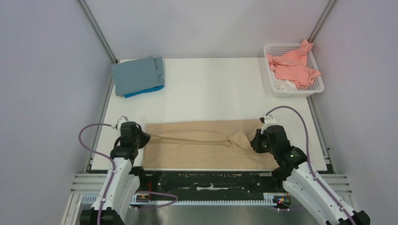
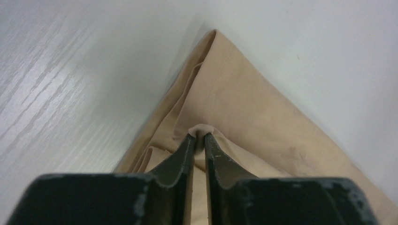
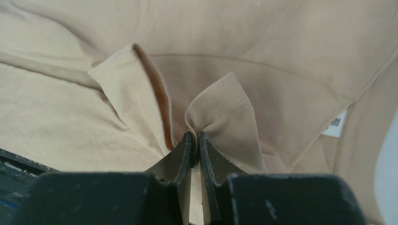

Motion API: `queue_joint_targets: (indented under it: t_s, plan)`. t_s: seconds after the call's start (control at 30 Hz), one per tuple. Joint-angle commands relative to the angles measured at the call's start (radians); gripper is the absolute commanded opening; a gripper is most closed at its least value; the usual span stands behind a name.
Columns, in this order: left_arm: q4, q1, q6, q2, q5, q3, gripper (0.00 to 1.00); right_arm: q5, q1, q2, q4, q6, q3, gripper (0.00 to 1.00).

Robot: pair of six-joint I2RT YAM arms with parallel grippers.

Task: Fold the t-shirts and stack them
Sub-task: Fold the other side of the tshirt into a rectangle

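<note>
A beige-tan t-shirt (image 1: 202,149) lies stretched across the near edge of the table, its middle pulled into a taut ridge between the two arms. My left gripper (image 1: 143,139) is shut on its left end, with a small fold of beige cloth (image 2: 202,127) pinched between the jaws (image 2: 200,136). My right gripper (image 1: 253,142) is shut on a bunched hem at the right end, fabric (image 3: 220,112) fanning out from the jaw tips (image 3: 195,136). A folded grey-blue t-shirt (image 1: 136,75) rests on a bright blue one (image 1: 146,90) at the back left. A salmon pink t-shirt (image 1: 293,65) is heaped in the basket.
The white lattice basket (image 1: 319,87) stands at the back right corner, with something white under the pink shirt. Grey walls and metal frame posts close in the table on both sides. A black rail (image 1: 211,180) runs along the near edge.
</note>
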Motion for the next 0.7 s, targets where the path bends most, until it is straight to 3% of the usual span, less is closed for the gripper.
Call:
queue_joint_targets:
  t_s: [0.0,0.07,0.13,0.23,0.27,0.43,0.5,0.67]
  plan:
    - [-0.129,-0.002,-0.107,-0.091,-0.088,0.020,0.39,-0.097,0.006,-0.063,-0.136,0.084,-0.026,0.16]
    - [-0.204,-0.002,-0.146,-0.157,-0.123,0.060,0.72,-0.134,0.006,-0.105,-0.217,0.087,-0.022,0.37]
    - [-0.281,-0.002,-0.183,-0.228,-0.174,0.119,0.77,-0.218,0.007,-0.137,-0.282,0.051,0.017,0.53]
    - [-0.302,-0.002,-0.186,-0.290,-0.199,0.203,0.78,-0.306,0.007,-0.165,-0.334,-0.021,0.085,0.90]
    - [-0.291,-0.002,-0.184,-0.293,-0.185,0.220,0.79,-0.292,0.007,-0.170,-0.344,-0.037,0.110,0.98]
    - [-0.093,-0.002,-0.141,-0.181,0.110,0.218,0.80,-0.116,0.007,-0.163,-0.288,-0.054,0.205,0.98]
    - [0.003,-0.005,-0.126,-0.070,0.251,0.197,0.80,-0.148,0.007,-0.150,-0.229,-0.054,0.237,0.98]
    - [0.092,-0.103,-0.084,0.141,0.257,0.193,0.81,-0.154,0.007,-0.103,-0.123,-0.052,0.277,0.98]
